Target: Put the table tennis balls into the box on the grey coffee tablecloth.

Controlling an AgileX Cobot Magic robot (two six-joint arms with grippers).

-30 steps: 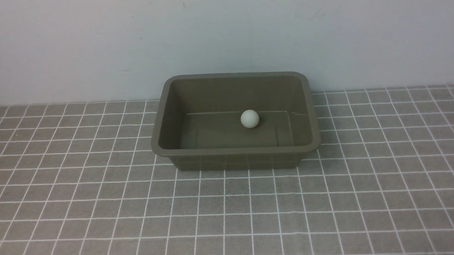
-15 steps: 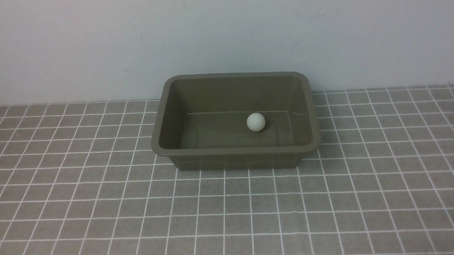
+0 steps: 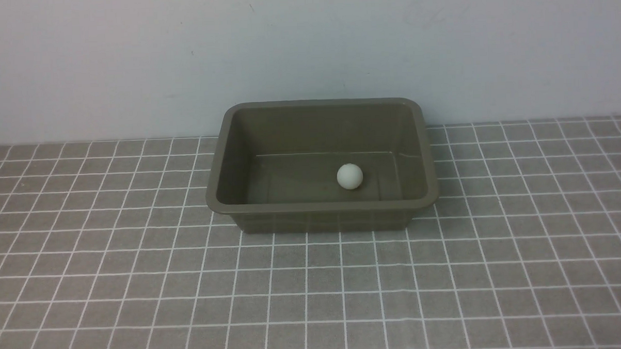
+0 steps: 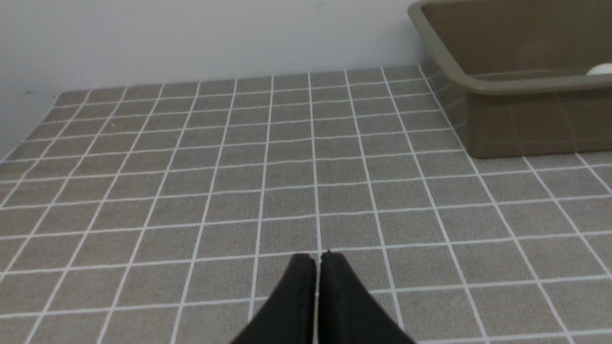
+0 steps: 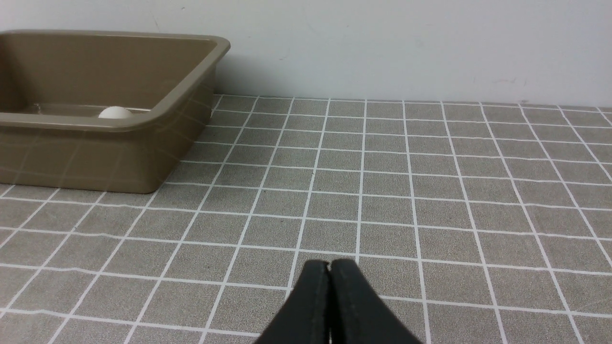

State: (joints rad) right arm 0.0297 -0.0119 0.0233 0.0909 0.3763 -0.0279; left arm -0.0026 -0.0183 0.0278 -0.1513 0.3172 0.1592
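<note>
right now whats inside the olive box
One white table tennis ball sits on the floor of the box, right of centre, near the front wall. The rest of the visible floor is bare. The strip just behind the front rim is hidden.

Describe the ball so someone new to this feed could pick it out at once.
Find the olive-brown box standing on the grey checked tablecloth by the wall. On its floor, right of centre and toward the near wall, lies the table tennis ball. It is the only small, round, white thing in view.
</note>
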